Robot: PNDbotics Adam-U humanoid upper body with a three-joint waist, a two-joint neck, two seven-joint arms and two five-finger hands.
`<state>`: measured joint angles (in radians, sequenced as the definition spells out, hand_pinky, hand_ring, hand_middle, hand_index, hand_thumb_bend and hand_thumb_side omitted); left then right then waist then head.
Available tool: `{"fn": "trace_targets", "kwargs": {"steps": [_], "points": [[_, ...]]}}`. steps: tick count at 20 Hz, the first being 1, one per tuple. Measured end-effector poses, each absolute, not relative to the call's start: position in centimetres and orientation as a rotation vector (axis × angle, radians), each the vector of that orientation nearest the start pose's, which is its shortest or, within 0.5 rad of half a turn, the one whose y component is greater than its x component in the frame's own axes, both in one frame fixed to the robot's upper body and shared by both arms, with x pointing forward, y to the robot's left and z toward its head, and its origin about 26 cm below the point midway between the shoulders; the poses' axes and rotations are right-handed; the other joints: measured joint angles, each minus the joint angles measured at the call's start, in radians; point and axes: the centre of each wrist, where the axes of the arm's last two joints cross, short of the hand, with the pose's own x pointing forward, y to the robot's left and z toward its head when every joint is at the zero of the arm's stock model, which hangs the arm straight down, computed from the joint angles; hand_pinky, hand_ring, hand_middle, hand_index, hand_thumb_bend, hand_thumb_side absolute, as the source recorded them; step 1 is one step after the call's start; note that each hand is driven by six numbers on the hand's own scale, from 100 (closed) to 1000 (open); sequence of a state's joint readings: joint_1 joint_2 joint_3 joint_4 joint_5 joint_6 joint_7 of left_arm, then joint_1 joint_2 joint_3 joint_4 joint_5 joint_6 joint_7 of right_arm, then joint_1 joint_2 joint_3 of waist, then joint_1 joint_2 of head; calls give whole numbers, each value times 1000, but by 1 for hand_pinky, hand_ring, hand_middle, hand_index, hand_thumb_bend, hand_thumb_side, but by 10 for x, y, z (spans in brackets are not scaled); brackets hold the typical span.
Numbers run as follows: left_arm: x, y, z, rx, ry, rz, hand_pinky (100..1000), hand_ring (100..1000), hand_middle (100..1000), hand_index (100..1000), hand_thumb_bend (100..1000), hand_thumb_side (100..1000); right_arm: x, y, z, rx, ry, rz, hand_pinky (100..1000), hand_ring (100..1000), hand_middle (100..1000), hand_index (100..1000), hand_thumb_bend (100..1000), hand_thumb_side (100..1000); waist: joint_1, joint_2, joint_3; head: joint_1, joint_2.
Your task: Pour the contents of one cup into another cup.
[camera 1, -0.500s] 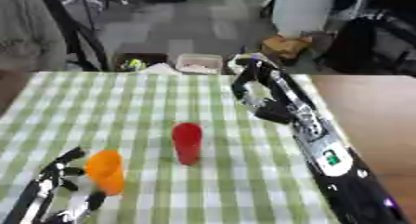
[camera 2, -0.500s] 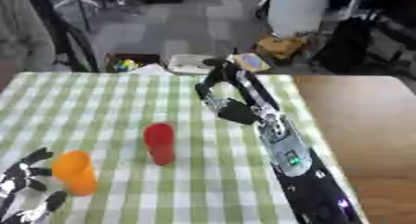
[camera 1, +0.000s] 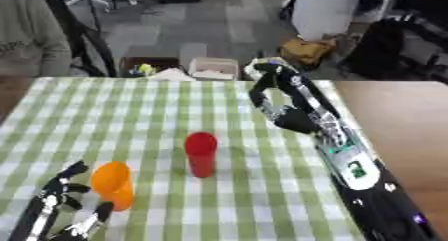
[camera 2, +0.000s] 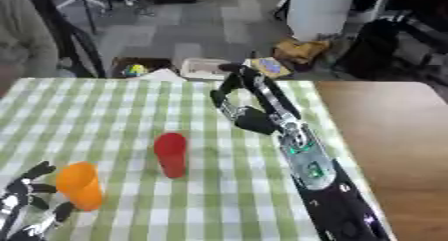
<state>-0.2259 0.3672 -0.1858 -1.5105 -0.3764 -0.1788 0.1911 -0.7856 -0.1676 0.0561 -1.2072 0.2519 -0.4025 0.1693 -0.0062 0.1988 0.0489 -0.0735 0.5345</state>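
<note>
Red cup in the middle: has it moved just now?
No. The red cup stands on the same squares of the checked cloth, just as far right of the orange cup as before.

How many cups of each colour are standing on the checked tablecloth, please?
Red cup: 1
Orange cup: 1
Total: 2

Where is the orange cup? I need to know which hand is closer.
The orange cup stands upright near the table's front left, beside the open left robot hand, left of the red cup.
</note>
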Motion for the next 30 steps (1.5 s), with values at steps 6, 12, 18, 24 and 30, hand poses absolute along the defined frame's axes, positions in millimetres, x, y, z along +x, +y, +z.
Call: {"fn": "trace_targets", "kwargs": {"steps": [6, 12, 18, 24, 30], "points": [[338, 271, 44, 509, -1896, -646, 521, 693, 852, 1000, 554, 724, 444, -187, 166, -69, -2277, 807, 783, 629, 560, 868, 276, 543, -2, 0, -1, 0, 0], [343, 270, 44, 500, -1897, -659, 517, 689, 848, 1000, 550, 717, 444, -185, 165, -62, -2277, 804, 783, 629, 560, 868, 273, 545, -2, 0, -4, 0, 0], [349, 267, 48, 484, -1912, -670, 513, 685, 841, 1000, 548, 710, 444, -185, 165, -61, -2276, 804, 783, 629, 560, 868, 269, 547, -2, 0, -6, 0, 0], [352, 264, 50, 471, -1921, -691, 509, 682, 834, 1000, 530, 711, 444, -185, 165, -59, -2276, 802, 783, 629, 559, 868, 261, 553, -2, 2, -8, 0, 0], [354, 263, 48, 452, -1913, -721, 500, 677, 829, 1000, 515, 708, 444, -185, 165, -57, -2276, 800, 783, 629, 559, 868, 257, 556, -2, 2, -11, 0, 0]]}}
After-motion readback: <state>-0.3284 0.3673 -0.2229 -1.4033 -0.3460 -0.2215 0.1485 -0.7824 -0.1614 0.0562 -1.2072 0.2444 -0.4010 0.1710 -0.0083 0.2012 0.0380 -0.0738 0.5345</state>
